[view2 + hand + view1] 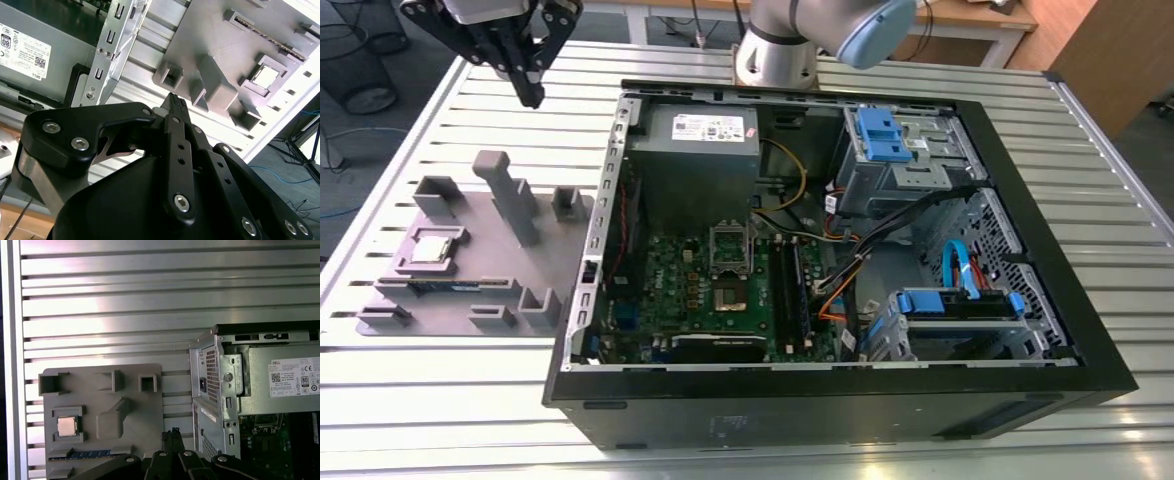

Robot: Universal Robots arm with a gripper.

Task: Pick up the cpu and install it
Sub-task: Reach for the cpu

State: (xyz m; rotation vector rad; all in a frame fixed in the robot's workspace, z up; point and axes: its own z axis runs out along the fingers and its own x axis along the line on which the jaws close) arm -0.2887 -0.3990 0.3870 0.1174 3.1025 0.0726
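Hand (pixel 175 99) sits closest to the lens in both wrist views. It is a black linkage with 2 fingers brought together tip to tip, no gap between them and nothing held. In the exterior view you find it hanging in the air over the slatted metal surface (pixel 400 385). It is toward the exterior view's left and back, near the back corner of the open computer case (pixel 827 395) and behind the grey holder plate (pixel 487 265). It touches nothing.

The cpu (pixel 434 247) is a small square with a dull silver top. It lies flat in 1 square pocket of the holder plate, on the side of the plate away from the case, well apart from the hand. The first wrist view shows you the same pocket with the chip seated level in it.

A long thin memory stick (pixel 80 454) lies in a slot of the plate just beside the cpu pocket.

The case lies on its side with the panel off, just beside the plate, to the exterior view's right of it. Inside it:
- A grey power-supply box (pixel 700 135) is at the back.
- The green motherboard (pixel 674 290) is in front of that box.
- Blue drive brackets (pixel 881 135) are toward the exterior view's right.

The arm base (pixel 781 50) stands behind the case.
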